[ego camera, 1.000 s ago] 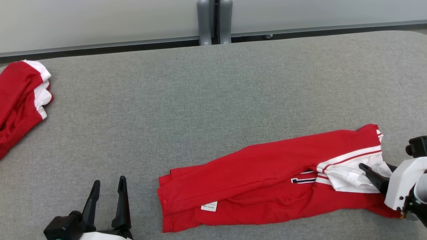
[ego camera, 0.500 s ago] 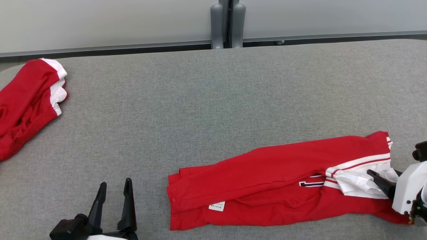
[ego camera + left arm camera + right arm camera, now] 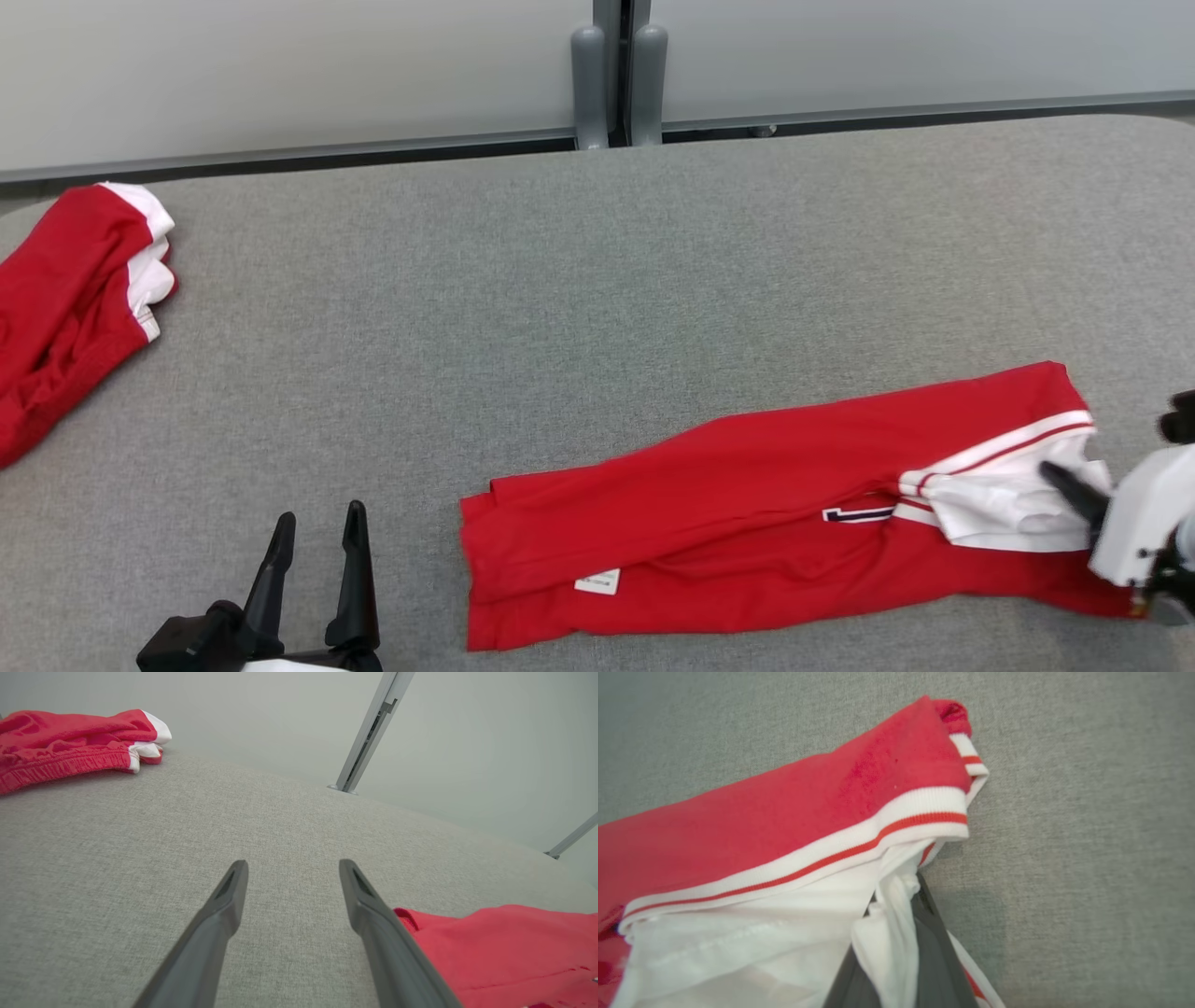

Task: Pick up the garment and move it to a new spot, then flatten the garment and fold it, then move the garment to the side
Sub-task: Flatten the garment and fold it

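Observation:
The garment (image 3: 747,504) is red with white, red-striped trim and lies stretched in a long strip across the near right of the grey table (image 3: 560,280). At its right end, my right gripper (image 3: 1060,476) is shut on the white cloth. The right wrist view shows that white fabric (image 3: 887,933) bunched and pinched between the dark fingers (image 3: 936,952), under the striped hem (image 3: 808,858). My left gripper (image 3: 317,527) stands open over bare table to the left of the garment's left end. In the left wrist view, the left gripper (image 3: 292,865) holds nothing and the garment's edge (image 3: 504,947) is to its right.
A second red and white piece of clothing (image 3: 65,289) lies crumpled at the table's far left edge, also in the left wrist view (image 3: 70,742). Two grey posts (image 3: 616,84) stand behind the table's back edge, against a pale wall.
My right gripper has gone from open to shut on the white cloth at the garment's right end. The head camera has shifted slightly. The left gripper stays open in place.

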Available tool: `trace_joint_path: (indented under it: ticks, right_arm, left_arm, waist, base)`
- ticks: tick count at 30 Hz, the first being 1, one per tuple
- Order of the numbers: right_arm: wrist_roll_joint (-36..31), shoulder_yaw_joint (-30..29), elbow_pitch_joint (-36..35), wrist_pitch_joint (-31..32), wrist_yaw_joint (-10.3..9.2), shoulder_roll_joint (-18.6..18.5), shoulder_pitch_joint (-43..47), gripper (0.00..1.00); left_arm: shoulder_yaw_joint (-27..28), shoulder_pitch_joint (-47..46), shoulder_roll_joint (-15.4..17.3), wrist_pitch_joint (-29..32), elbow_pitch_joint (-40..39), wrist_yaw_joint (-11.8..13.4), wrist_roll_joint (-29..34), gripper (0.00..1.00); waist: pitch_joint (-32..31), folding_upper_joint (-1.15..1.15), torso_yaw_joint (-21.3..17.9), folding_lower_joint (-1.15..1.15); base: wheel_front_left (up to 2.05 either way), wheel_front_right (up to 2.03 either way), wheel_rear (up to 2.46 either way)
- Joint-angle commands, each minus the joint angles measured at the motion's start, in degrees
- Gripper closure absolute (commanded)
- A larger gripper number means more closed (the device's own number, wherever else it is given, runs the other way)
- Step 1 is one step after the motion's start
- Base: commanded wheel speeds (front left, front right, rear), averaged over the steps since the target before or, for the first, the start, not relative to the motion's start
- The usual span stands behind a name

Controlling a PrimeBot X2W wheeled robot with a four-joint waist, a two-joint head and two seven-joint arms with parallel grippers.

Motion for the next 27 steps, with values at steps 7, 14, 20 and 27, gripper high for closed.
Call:
trace_joint_path:
  ticks: [7, 14, 20, 27]
  right_arm:
    - [1.81, -6.40, 0.53, 1.40, -0.05, -10.86, 2.54, 1.00]
    - [0.82, -11.22, -0.89, 3.36, -0.05, -17.23, 2.88, 1.00]
    - [0.53, -7.82, -16.06, 5.71, -0.03, -11.14, 6.34, 1.00]
    - [-5.37, -0.97, -24.84, 5.08, -0.03, 4.97, 8.68, 1.00]
  left_arm:
    - [0.78, 0.81, -1.29, -0.26, 0.90, -1.90, 0.39, 0.00]
    - [1.50, 1.19, -2.68, -0.26, 2.07, -3.13, 0.49, 0.00]
    - [1.92, 2.38, -3.57, -0.26, 3.06, -3.56, 0.16, 0.00]
    - [0.75, 1.37, -3.82, -0.25, 3.89, -3.72, -0.49, 0.00]
  waist:
    - [-3.14, 0.00, -0.73, 0.00]
    - [-4.57, 0.00, -0.58, 0.00]
    - [-7.23, 0.00, -1.92, 0.00]
    - [-7.14, 0.00, -2.72, 0.00]
  base:
    - [0.00, 0.00, 0.00]
    - [0.00, 0.00, 0.00]
    - [0.00, 0.00, 0.00]
    - [0.00, 0.00, 0.00]
